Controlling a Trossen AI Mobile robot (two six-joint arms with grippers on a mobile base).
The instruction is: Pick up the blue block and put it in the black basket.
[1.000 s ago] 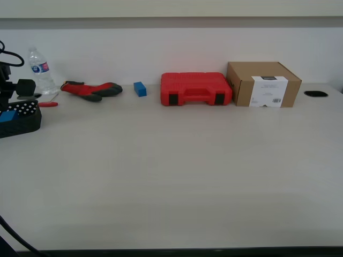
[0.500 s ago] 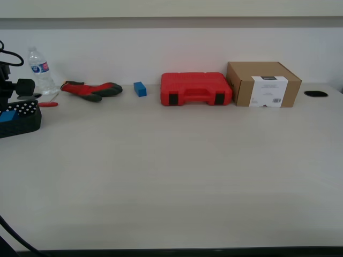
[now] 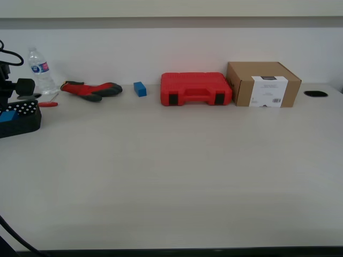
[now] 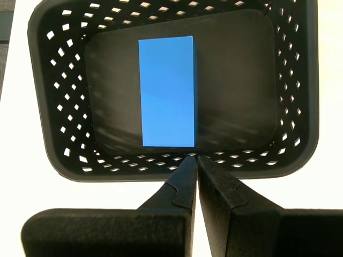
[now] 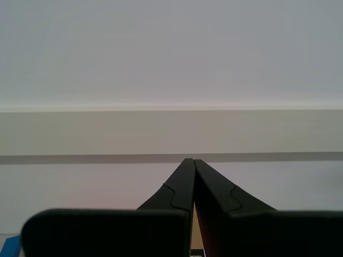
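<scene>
At the exterior view's left edge the black basket (image 3: 21, 122) is cut off, with only a corner of the blue block (image 3: 7, 115) showing inside; the first wrist view shows the block (image 4: 166, 91) lying flat on the basket (image 4: 64, 134) floor. My first hand (image 4: 197, 156) is above the near rim, tips pressed together, empty. The water bottle (image 3: 40, 72) label is too small to read. Next come a red glove (image 3: 90, 89), a smaller blue block (image 3: 140, 89), a red case (image 3: 195, 89) and a cardboard box (image 3: 262, 84), its white sticker illegible. My second hand (image 5: 190, 160) is closed on nothing, facing a wall.

Bright light in the first wrist view, dimmer in the others

Shadows on the tabletop (image 3: 177, 171) are soft and short (no glare); the wrist views are sharp.
</scene>
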